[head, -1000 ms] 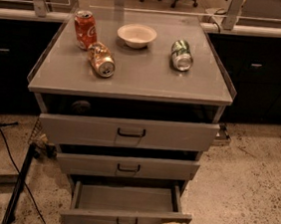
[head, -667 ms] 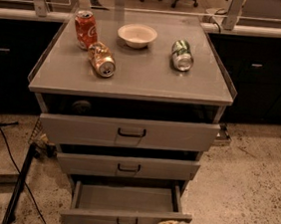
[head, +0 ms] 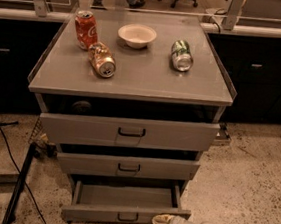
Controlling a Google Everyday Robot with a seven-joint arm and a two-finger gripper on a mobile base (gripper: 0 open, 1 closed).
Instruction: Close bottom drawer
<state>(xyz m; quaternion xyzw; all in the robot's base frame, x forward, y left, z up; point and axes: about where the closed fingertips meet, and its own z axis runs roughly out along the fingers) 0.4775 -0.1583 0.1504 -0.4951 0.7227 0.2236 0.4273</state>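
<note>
The bottom drawer [head: 125, 213] is the lowest of three grey drawers and stands pulled well out, its shallow tray showing bare and its small dark loop handle [head: 127, 217] on the low front panel. My gripper [head: 162, 222] comes in from the bottom right, low near the floor. Its pale tip sits against the right end of the drawer's front panel. The middle drawer [head: 127, 166] and top drawer [head: 128, 131] stand slightly out.
On the cabinet top [head: 134, 73] stand an upright red can [head: 85, 29], a lying orange can [head: 101, 59], a white bowl [head: 137, 35] and a lying green can [head: 182, 55]. A dark pole [head: 18, 186] and cable lie at the left. Speckled floor [head: 253, 186] lies at the right.
The gripper has crept slightly left toward the drawer's front panel. The drawer has been pushed in slightly.
</note>
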